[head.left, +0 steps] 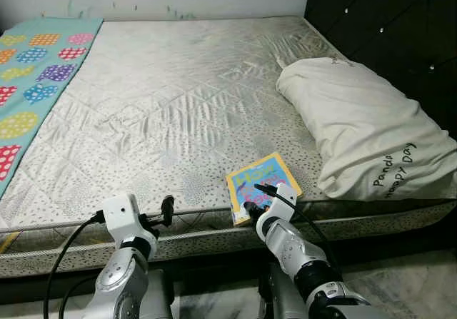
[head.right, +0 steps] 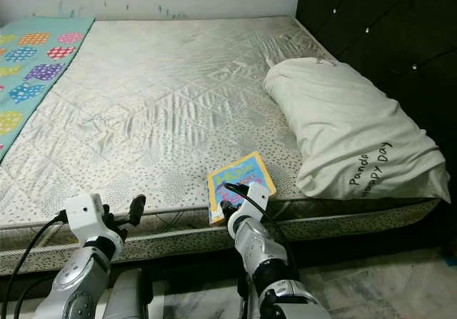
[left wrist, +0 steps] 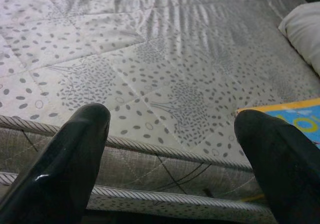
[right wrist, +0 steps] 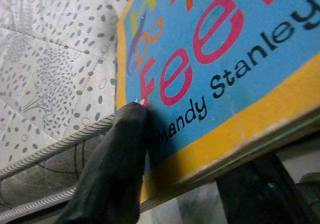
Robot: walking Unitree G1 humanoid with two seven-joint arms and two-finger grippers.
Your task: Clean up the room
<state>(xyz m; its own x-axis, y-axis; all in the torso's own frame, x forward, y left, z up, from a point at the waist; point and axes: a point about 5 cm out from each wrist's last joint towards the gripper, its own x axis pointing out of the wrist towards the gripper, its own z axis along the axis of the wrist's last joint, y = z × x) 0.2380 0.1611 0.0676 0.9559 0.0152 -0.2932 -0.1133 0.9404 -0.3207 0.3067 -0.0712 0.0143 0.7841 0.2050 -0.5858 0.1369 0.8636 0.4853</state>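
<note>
A bare quilted mattress (head.left: 178, 105) with a grey speckled pattern takes up most of the scene, with a dark tufted headboard (head.left: 385, 26) along its right side and a pale wall at the far end. A teal sheet (head.left: 32, 76) printed with coloured spotted shapes lies along the far left edge. A white pillow (head.left: 364, 126) with black lettering rests on the right side against the headboard. At the near edge of the mattress, just left of the pillow, lies a children's book (head.left: 260, 183) with a yellow border and a blue cover, its near corner jutting out past the mattress edge. The right gripper (head.left: 251, 209) is at that overhanging corner; in the right wrist view one black finger (right wrist: 117, 164) is over the cover and the other sits under the book, with the jaws still open around it. The left gripper (left wrist: 172, 154) is held in front of the mattress's near edge, left of the book, its two fingers spread wide with nothing between them.
</note>
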